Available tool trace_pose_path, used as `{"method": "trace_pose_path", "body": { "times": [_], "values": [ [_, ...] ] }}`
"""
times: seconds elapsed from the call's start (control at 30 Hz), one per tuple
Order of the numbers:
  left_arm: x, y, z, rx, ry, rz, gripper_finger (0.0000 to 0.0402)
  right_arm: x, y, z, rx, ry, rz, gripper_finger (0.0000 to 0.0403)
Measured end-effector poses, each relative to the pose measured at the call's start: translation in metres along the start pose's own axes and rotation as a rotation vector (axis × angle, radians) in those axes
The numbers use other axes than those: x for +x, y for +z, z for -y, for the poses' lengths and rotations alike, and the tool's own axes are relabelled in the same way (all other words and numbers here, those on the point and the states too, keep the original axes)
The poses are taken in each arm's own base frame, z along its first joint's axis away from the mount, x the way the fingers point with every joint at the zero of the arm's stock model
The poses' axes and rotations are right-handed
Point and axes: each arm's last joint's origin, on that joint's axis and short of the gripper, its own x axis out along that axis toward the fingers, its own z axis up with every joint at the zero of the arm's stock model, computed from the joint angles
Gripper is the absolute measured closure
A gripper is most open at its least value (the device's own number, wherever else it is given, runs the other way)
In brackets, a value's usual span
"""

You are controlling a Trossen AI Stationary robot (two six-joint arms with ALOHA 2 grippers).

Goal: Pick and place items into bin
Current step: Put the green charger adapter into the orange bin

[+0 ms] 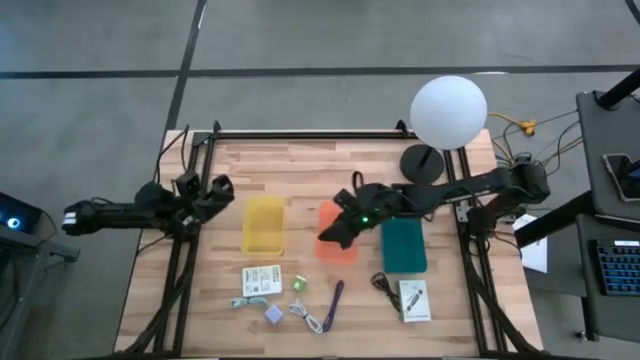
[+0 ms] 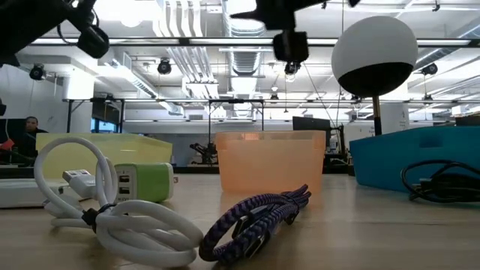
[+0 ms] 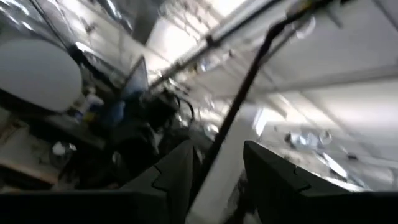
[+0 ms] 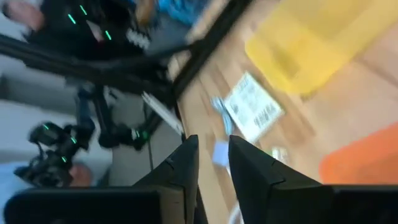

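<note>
where card point(image 1: 261, 281) lies, print unreadable.

The left wrist view is smeared with blur, so beyond the white globe lamp point(image 3: 37, 74) little of the room can be made out. In the right wrist view the white printed card point(image 4: 252, 107) carries print too blurred to read. In the low view the black cord point(image 2: 442, 182) is cut off by the edge, and the teal bin point(image 2: 405, 154) likewise.
</note>
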Motion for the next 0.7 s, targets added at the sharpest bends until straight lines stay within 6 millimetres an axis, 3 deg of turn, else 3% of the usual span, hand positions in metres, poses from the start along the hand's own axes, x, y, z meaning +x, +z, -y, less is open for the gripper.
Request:
{"method": "trace_pose_path", "body": {
  "times": [0.17,0.4,0.57,0.7],
  "values": [
    [0.004,-0.003,0.000,0.001,0.027,-0.187,0.0272,0.036,0.009,-0.002,-0.154,-0.053,-0.191,0.0287],
    [0.008,0.012,0.012,0.012,0.178,-0.460,0.0272,0.059,0.012,-0.006,-0.715,-0.338,-0.529,0.0251],
    [0.011,0.033,0.028,0.097,0.171,-0.495,0.0272,0.085,0.003,-0.019,-1.066,-0.295,-0.710,0.0228],
    [0.013,0.044,0.037,0.138,0.142,-0.464,0.0272,0.112,-0.011,-0.026,-1.230,-0.237,-0.789,0.0207]
  ]
}}
